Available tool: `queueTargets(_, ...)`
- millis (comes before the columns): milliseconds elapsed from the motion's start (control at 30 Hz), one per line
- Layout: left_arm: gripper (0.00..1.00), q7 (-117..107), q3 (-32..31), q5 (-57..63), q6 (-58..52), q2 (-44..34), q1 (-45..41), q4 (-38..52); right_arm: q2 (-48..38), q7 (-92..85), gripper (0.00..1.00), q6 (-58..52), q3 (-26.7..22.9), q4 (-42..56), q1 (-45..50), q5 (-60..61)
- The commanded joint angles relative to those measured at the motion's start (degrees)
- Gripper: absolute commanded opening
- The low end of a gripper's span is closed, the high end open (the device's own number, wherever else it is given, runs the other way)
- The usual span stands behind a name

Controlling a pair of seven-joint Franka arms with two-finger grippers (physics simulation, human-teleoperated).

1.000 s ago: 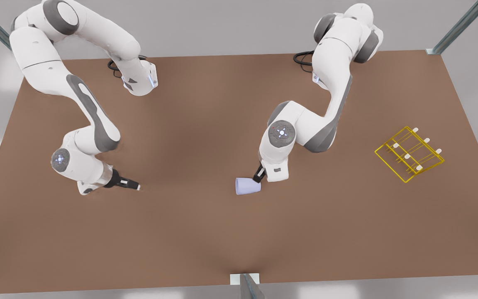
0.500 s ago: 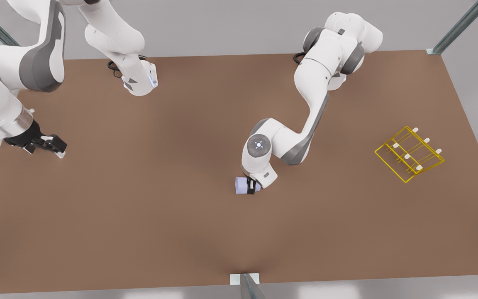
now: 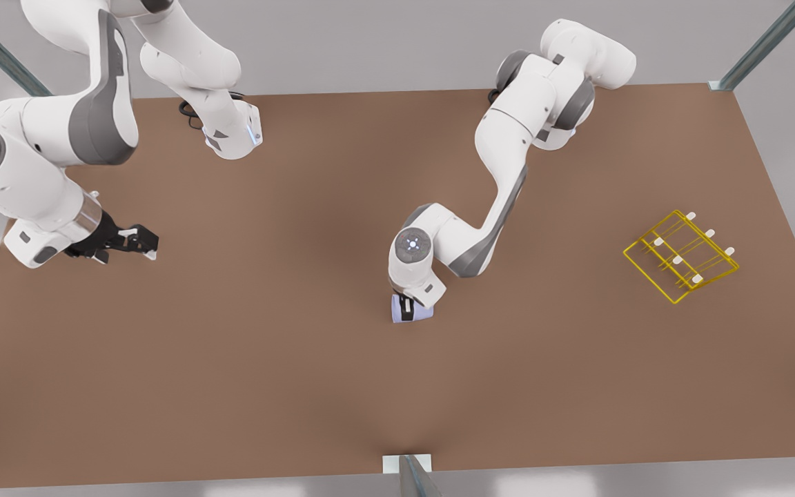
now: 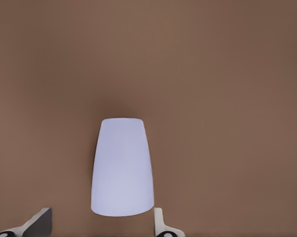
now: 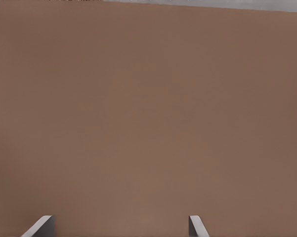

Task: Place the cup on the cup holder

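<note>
One cup [image 3: 413, 310] lies sideways between the left gripper [image 3: 408, 308]'s parted fingers [image 4: 160, 224]; right gripper [image 3: 142, 246] waits, spread.

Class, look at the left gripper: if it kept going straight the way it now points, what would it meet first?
Probably the lavender tapered cup, lying on its side on the brown table. The left gripper has open fingers either side of the cup's wide end; how near they are to the table is unclear.

Brown table [image 3: 301, 386] — cup [image 3: 413, 310] on its side, cup holder [image 3: 680, 257]
</note>
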Motion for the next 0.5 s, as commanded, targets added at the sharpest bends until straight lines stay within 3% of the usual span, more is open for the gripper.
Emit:
queueTargets(0,1.0,-2.11,0.0,-0.05,2.29,0.35,0.18,0.05,-0.15,-5.08,1.0,-0.45,0.18,-0.13,0.08,0.14)
queueTargets(467,1.0,3.34,0.53,2.68,2.29,2.46,0.62,-0.74,0.11,-5.08,1.0,-1.15,0.18,-0.48,-0.45,0.23)
